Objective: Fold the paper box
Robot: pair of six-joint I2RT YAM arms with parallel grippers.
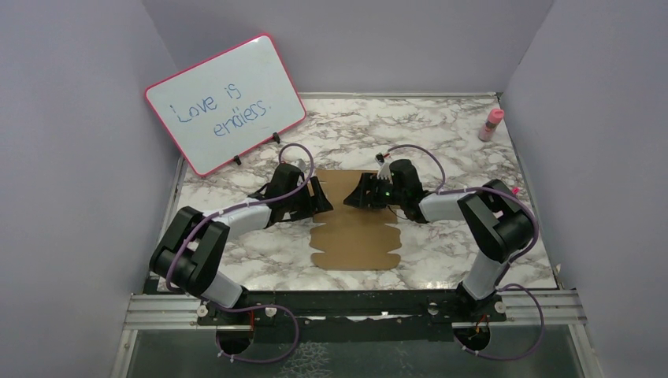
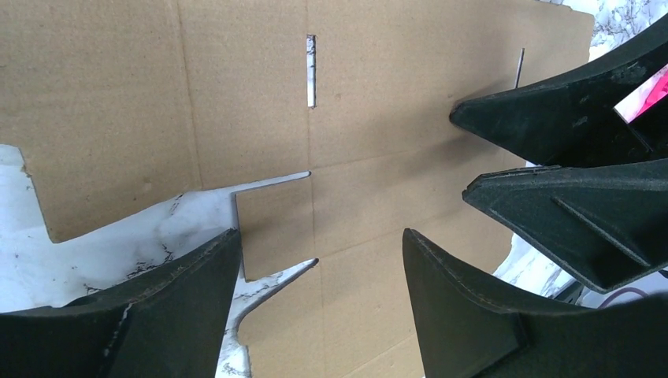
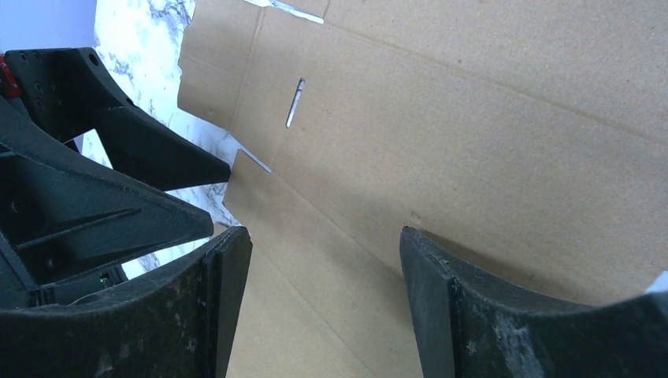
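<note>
looking down from the top camera, the paper box (image 1: 356, 236) lies as a flat die-cut sheet on the marble table (image 1: 473, 157) between the two arms, with no panel raised. the left gripper (image 1: 321, 201) and the right gripper (image 1: 358, 195) face each other close together over the sheet's far half. a whiteboard (image 1: 224, 102) leans at the back left, well apart from the work.

in the left wrist view, its jaws stand wide apart above the cardboard with nothing held between them. a small tab (image 2: 276, 228) and a narrow slot (image 2: 310, 71) show below, and the other gripper's fingers point in from the right.

in the right wrist view the jaws are just as wide and empty over the creased cardboard. whether any fingertip touches the sheet i cannot tell.

i judge the folding has barely begun, and this is the approach to a first flap. the next move likely calls for one gripper pinning the sheet while the other catches an edge and lifts it along a crease.
</note>
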